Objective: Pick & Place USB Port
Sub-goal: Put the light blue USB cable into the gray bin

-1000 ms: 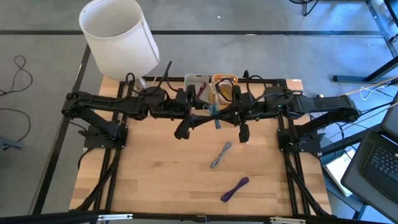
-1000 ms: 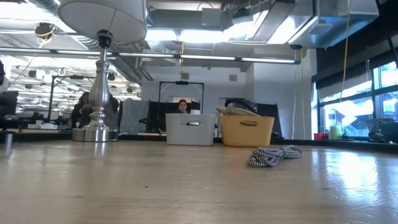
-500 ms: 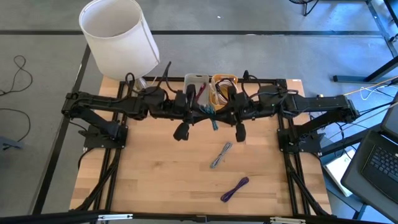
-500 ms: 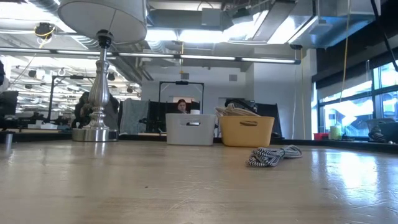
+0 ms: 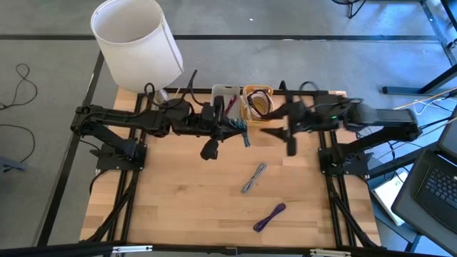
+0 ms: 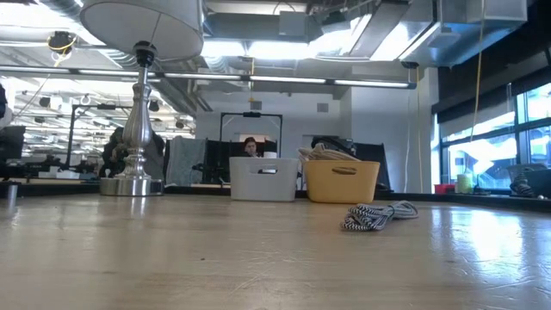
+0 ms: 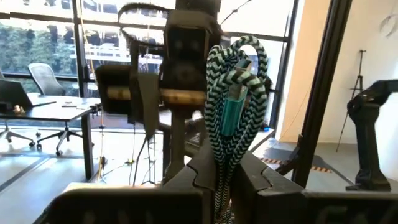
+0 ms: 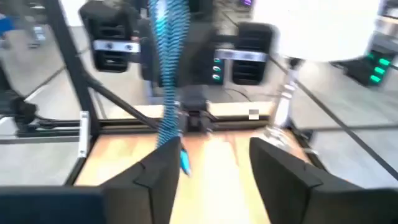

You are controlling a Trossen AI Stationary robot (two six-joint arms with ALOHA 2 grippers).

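A teal-and-black braided USB cable bundle point(image 7: 233, 93), with a teal plug point(image 7: 235, 107) in its loops, sticks out of my left gripper point(image 7: 225, 180), which is shut on it. In the high view that gripper point(image 5: 230, 130) hovers just in front of the white bin point(image 5: 225, 98) and the yellow basket point(image 5: 258, 100), with the cable point(image 5: 242, 133) at its tip. My right gripper point(image 5: 268, 130) stands open a little to the cable's right. From its wrist view point(image 8: 214, 180) the cable point(image 8: 166, 74) hangs apart from it. My left gripper pinches the coiled bundle near one end point(image 7: 224, 163) between its two fingers, several strands together. The fingers come level from the table's left. The rest of the bundle, loops and plug, juts out past the fingertips, lifted clear of the table.
A grey-white striped cable point(image 5: 253, 177) and a purple cable point(image 5: 270, 216) lie coiled on the wooden table point(image 5: 178, 200) nearer the front. A lamp with a white shade point(image 5: 136, 41) stands at the far left corner. Black frame rails run along both sides.
My right gripper has let go of the teal cable and drawn back toward the table's right edge. The cable stays in my left gripper, clear of the table at the same spot in front of the bins.
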